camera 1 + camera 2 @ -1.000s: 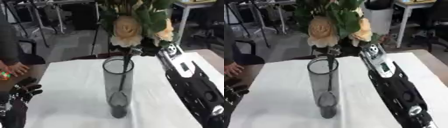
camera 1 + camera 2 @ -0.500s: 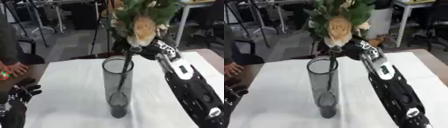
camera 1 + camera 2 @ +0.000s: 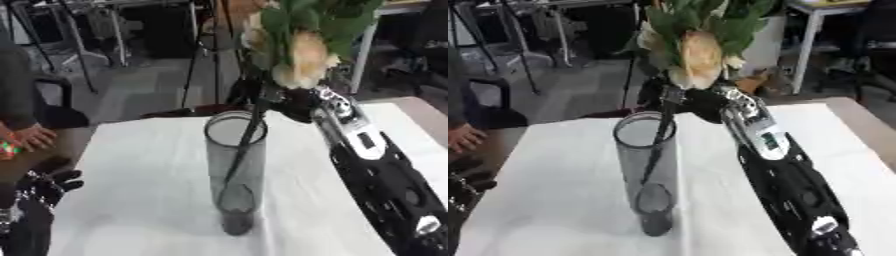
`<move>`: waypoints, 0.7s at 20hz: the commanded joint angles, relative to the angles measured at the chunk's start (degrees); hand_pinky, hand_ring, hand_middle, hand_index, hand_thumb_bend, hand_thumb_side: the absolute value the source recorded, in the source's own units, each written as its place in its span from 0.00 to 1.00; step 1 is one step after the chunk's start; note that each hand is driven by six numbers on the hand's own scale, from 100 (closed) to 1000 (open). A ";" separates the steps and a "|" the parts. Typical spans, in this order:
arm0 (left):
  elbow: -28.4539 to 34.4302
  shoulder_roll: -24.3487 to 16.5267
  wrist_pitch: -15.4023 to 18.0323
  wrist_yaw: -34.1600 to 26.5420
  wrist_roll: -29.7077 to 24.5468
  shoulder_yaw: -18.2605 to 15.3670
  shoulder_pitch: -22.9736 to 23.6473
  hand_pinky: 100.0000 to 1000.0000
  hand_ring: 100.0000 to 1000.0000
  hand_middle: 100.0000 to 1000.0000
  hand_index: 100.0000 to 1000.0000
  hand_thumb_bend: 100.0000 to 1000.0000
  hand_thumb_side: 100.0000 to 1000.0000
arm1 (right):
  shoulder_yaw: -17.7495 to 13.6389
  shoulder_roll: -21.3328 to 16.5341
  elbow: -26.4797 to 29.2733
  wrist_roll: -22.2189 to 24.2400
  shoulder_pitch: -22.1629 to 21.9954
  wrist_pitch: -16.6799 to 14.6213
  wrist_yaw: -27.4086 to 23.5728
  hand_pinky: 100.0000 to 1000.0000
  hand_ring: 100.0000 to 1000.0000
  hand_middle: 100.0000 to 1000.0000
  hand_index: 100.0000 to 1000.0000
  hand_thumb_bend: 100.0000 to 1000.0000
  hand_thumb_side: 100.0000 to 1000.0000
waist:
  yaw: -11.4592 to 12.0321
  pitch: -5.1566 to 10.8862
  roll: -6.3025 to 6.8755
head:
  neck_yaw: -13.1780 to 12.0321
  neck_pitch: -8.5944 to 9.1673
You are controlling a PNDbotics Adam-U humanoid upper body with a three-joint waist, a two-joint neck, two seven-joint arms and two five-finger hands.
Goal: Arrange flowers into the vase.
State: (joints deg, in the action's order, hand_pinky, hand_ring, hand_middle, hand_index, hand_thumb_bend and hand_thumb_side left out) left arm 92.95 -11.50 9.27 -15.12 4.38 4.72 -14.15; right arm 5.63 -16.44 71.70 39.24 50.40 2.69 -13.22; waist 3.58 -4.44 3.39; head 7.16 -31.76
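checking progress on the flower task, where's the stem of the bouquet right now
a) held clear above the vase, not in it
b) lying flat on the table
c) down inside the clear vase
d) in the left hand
c: the dark stem runs down through the rim of the vase, with the right hand holding the flowers just above the rim.

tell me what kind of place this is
Probably an office or lab workspace: a table under a white cloth holds a clear vase, with tripod legs and desks on a grey floor behind.
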 commanded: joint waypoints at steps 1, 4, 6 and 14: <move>0.70 -0.44 0.07 -0.14 0.13 -0.47 -0.68 0.67 0.65 0.69 0.77 0.99 0.87 | -0.56 -0.54 0.43 0.40 1.20 -0.17 -0.08 0.73 0.70 0.57 0.45 0.31 0.41 | 0.15 -0.17 -0.26 | 0.09 -0.31; 0.71 -0.45 0.07 -0.12 0.13 -0.48 -0.67 0.67 0.65 0.69 0.77 0.99 0.87 | -0.56 -0.57 0.36 0.59 1.18 -0.32 0.02 0.73 0.70 0.57 0.45 0.31 0.41 | 0.19 -0.14 -0.29 | 0.09 -0.30; 0.71 -0.44 0.07 -0.13 0.13 -0.48 -0.66 0.67 0.65 0.69 0.77 0.99 0.87 | -0.53 -0.59 0.32 0.74 1.16 -0.40 0.08 0.73 0.70 0.57 0.45 0.31 0.41 | 0.20 -0.11 -0.29 | 0.06 -0.31; 0.68 -0.46 0.06 -0.14 0.12 -0.54 -0.57 0.67 0.65 0.69 0.77 0.99 0.87 | -0.72 -0.81 -0.12 1.60 0.36 -0.90 0.92 0.73 0.71 0.56 0.46 0.33 0.41 | 0.06 -0.12 -0.18 | -0.05 -0.36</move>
State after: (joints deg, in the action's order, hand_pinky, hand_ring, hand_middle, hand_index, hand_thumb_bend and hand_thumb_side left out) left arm 92.95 -11.50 9.27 -15.12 4.38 4.71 -14.15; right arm 5.61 -16.44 71.28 40.59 49.80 1.97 -12.66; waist 3.59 -4.44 3.39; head 7.15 -31.76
